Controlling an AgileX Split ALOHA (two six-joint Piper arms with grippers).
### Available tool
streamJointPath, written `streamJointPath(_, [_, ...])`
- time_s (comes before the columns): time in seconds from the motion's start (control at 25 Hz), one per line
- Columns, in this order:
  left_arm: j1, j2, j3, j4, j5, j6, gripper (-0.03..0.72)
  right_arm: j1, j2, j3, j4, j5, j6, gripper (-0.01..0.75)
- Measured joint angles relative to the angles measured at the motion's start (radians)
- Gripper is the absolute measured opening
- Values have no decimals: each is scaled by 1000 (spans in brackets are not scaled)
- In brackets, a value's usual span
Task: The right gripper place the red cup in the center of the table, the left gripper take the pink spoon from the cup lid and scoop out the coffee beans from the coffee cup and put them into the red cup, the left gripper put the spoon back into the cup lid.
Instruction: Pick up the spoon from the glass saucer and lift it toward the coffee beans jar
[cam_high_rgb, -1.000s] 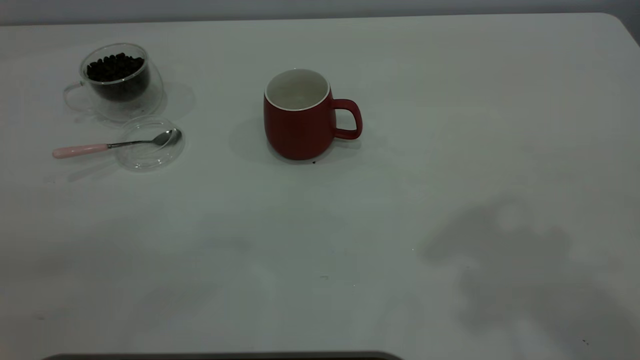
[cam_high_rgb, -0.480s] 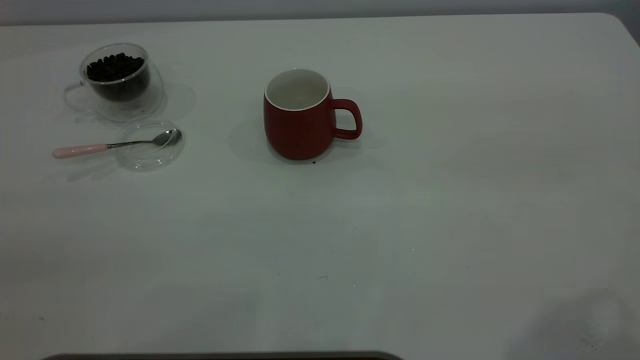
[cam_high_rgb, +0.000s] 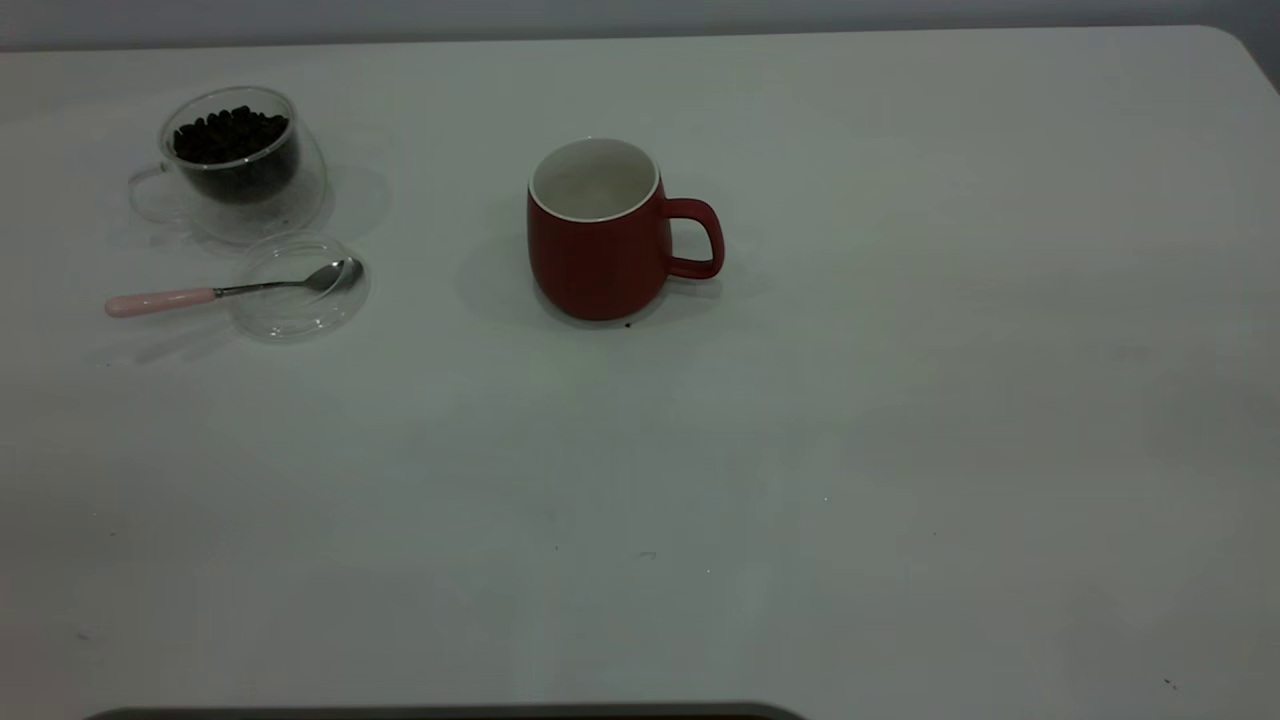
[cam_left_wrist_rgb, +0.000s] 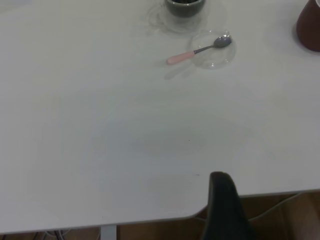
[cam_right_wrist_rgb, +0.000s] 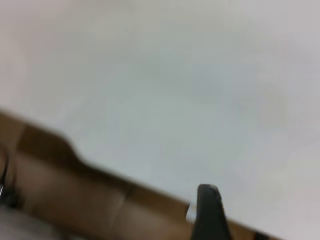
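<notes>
Red cup (cam_high_rgb: 597, 235) is sitting mid-tabletop (cam_high_rgb: 900, 400). Pink spoon (cam_high_rgb: 215, 292) is lying bowl-in-cup lid (cam_high_rgb: 300, 288), beside the coffee cup (cam_high_rgb: 235, 160). Left pincer (cam_left_wrist_rgb: 225, 210) is hanging back at the tabletop edge, state unclear. Approach the pink handle from above, crosswise, avoiding the lid.

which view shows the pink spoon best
The exterior view: the pink spoon lies in full, unblocked, its silver bowl in the cup lid and its pink handle out over the table. The left wrist view shows it whole too, but farther off. The right wrist view shows only bare table.
</notes>
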Motion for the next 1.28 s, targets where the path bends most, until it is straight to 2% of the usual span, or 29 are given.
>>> streamJointPath(0.28, [0,0,0,0,0,0,525,-158,-197,0,0,19,0,591])
streamJointPath(0.48, [0,0,0,0,0,4,525,-225,-266,0,0,20,0,591])
streamJointPath(0.68, [0,0,0,0,0,4,525,-239,-307,4,-6,21,0,591])
streamJointPath(1.0, [0,0,0,0,0,3,525,-239,-312,117,-6,-6,27,591])
streamJointPath(1.28, [0,0,0,0,0,3,525,-239,-312,118,-25,-11,27,591])
